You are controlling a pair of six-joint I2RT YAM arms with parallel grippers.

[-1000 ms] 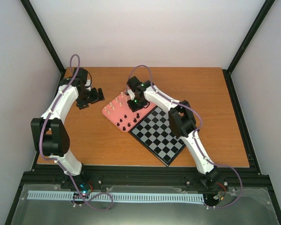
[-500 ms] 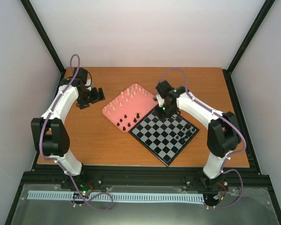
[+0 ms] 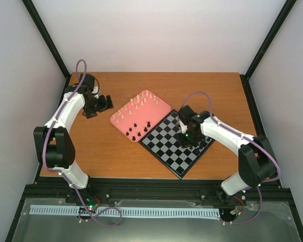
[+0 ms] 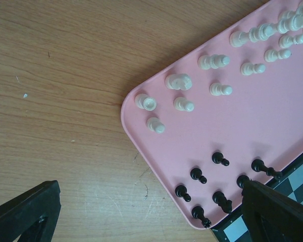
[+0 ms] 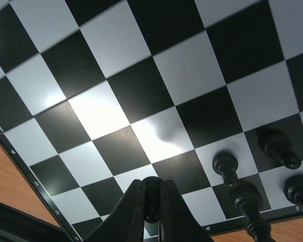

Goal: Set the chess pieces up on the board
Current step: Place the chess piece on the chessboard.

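**R pincer clamped on black piece, low over board**

R pincer is shut tight on one black piece, held over the right-hand part of the board. The piece sits btwn the two fingertips. Its long axis runs approx. w/ the fingers, pointing toward the squares; can't tell which end is head and which is base. In the wrist view it hangs above squares close to the board's rim.

To the right of it in that view, four standing black pieces are upright on the board. They are grouped on neighbouring squares near that rim, apart from the pincer.

The board lies flat and diamond-wise on the counter, w/ corners to near, far, left and right. Its far-left edge runs along the pink tray, just beside it.

The tray carries cream pieces across its far part. Several tray blacks stand at the end nearest the board.

L pincer has its fingers wide apart and holds nothing. It hangs over the counter by the tray's left corner, well apart from R pincer.
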